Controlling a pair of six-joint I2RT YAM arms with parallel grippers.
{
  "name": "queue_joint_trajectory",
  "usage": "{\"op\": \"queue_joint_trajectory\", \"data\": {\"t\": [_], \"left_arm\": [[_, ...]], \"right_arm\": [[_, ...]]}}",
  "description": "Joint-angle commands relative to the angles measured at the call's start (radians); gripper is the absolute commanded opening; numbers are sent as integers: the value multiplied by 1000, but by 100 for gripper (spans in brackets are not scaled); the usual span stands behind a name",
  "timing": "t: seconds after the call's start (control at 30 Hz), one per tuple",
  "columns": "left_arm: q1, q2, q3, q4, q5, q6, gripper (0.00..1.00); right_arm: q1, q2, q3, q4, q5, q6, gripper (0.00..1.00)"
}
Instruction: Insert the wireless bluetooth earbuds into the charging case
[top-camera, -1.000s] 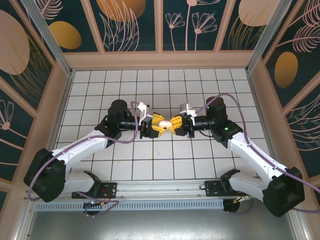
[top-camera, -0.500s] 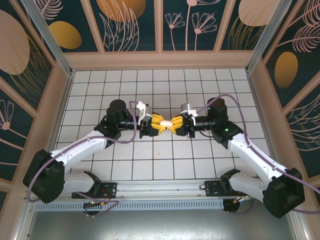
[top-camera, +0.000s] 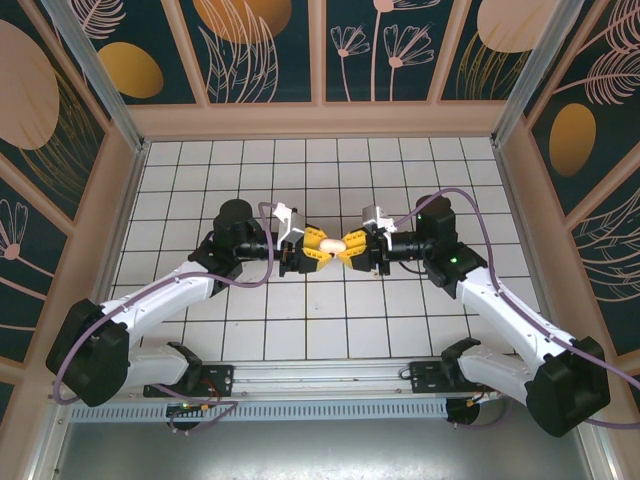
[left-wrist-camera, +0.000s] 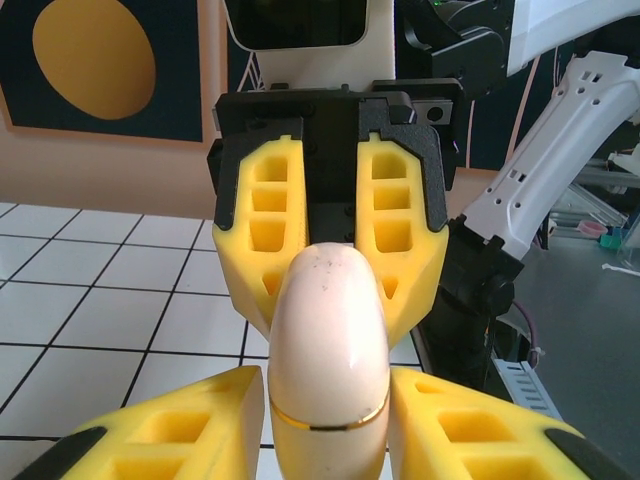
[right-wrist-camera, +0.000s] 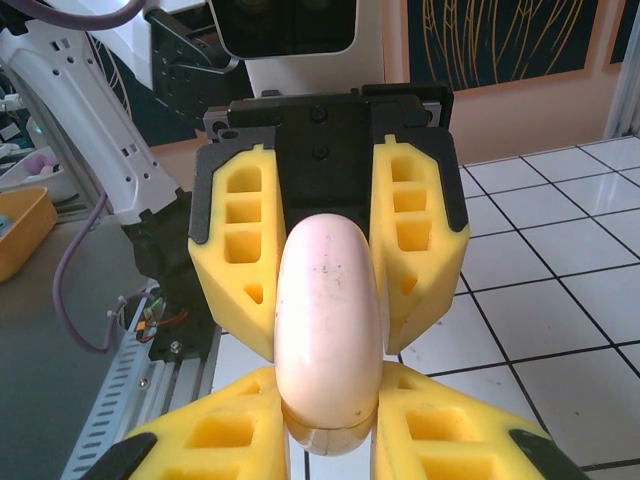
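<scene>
While both hands meet in the middle of the top view, the charging case (top-camera: 328, 244) hangs between them, up above the white tiled bench (top-camera: 200, 170) and not lying on it. The left hand (top-camera: 312, 250) comes in from the left side of the frame and the right hand (top-camera: 348, 246) from the right side. Each one pinches one end of the small pink case.

Seen from the left wrist, the case (left-wrist-camera: 328, 340) pokes up from the bottom middle. The left hand's own yellow fingers (left-wrist-camera: 190, 425) press on it from both sides, and the right hand (left-wrist-camera: 330, 225) holds the far end at the top. A thin gold line (left-wrist-camera: 328, 418) runs round the case low in that frame, close to the left hand's fingers. It looks like the place where the lid joins the body.

Seen from the right wrist, it is the same the other way round. The case (right-wrist-camera: 330, 310) sits between the right hand's yellow fingers (right-wrist-camera: 450, 430), and the left hand (right-wrist-camera: 328, 230) grips the far end.

The case looks closed, and I cannot tell if the earbuds are inside. My guess is that the step in hand is getting the lid open. Next, one hand should hold tight while the other pulls its end away at the gold line. It should go slowly, because the smooth round case could slip out.
</scene>
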Motion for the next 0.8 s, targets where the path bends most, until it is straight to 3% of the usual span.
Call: {"op": "queue_joint_trajectory", "data": {"t": [0.0,0.2,0.37,0.43,0.77], "left_arm": [[-7,-14,-4,11,-1,9,33],[-8,-14,-6,5,4,12,26],[-7,-19,1,-17,1,32,23],[-8,-19,2,-35,-1,46,23],[-17,-19,16,-84,-2,86,23]], "right_arm": [[-6,-23,-8,38,-17,7,22],[-6,-23,-10,46,-13,13,23],[-5,-25,-12,72,23,35,40],[-5,-33,-19,98,37,48,42],[-12,-47,-29,134,79,62,43]]}}
